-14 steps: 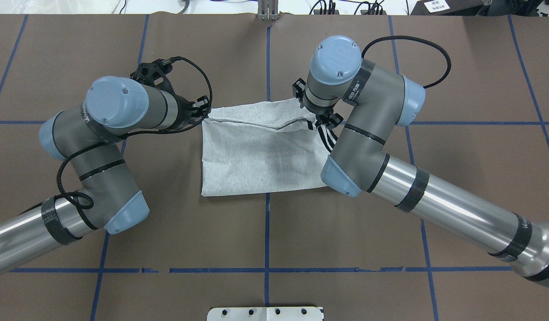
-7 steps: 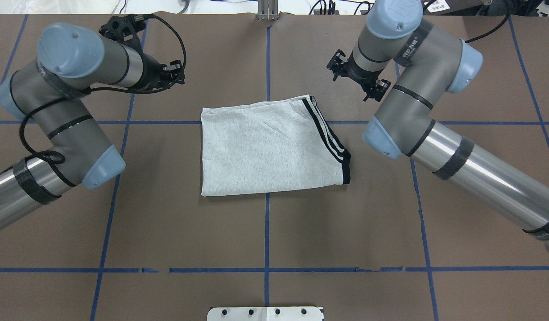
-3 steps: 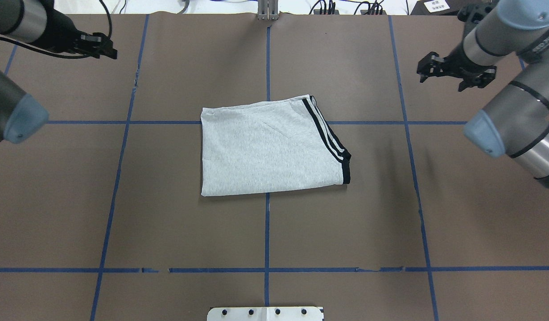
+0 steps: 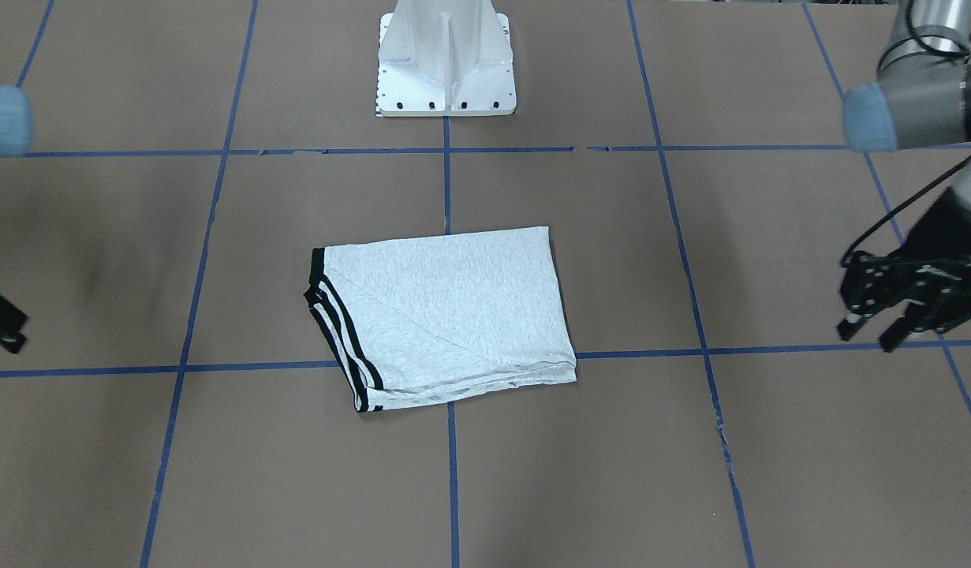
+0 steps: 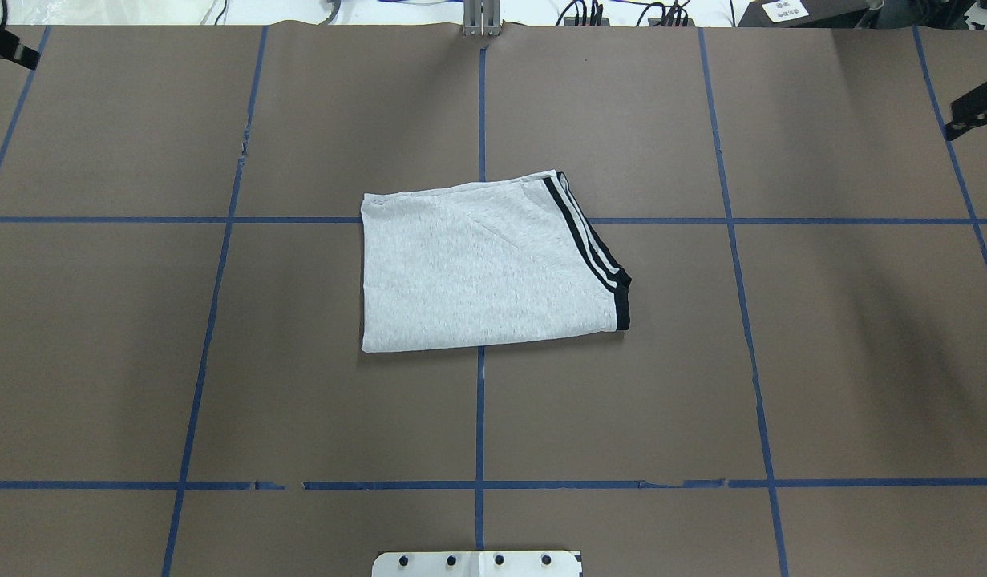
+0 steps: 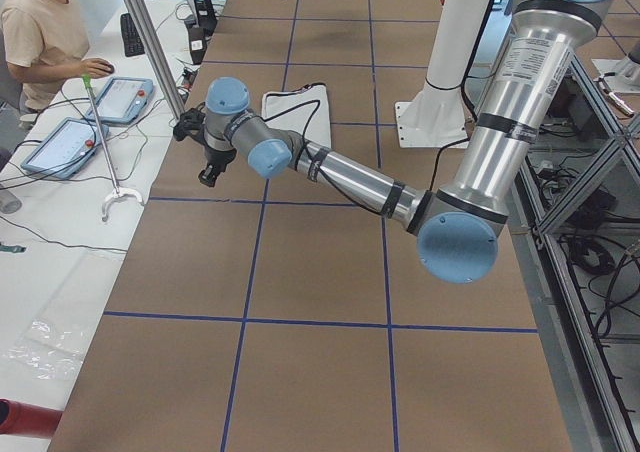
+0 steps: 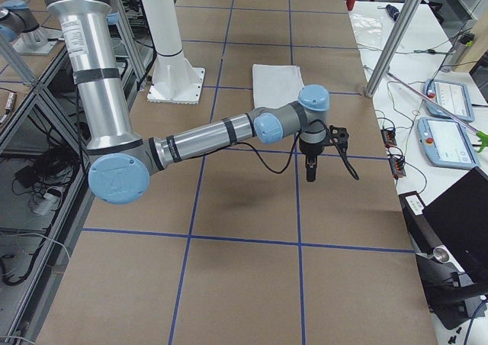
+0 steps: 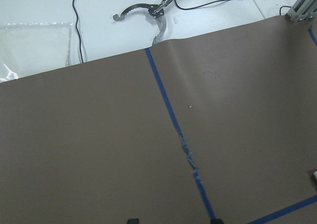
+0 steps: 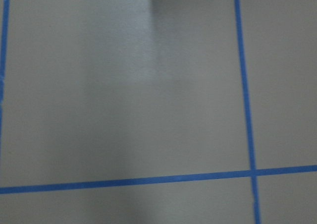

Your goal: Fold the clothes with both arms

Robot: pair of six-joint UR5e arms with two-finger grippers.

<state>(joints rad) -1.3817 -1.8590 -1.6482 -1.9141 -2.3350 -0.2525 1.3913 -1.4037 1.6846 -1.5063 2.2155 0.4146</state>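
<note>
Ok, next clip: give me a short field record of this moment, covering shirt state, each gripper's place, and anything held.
garment: grey T-shirt, folded into a compact rectangle, lying flat near the table's middle
trim showing: black stripes along its edge on the robot's right
left gripper: open, empty, well off to the shirt's side
right gripper: over bare table, apart from the shirt; open
surface: brown table cover with a blue tape grid
contact: neither gripper touches the shirt

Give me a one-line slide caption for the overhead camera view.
Folded grey T-shirt lies flat at the centre of the table, left claw and right claw at opposite edges.
</note>
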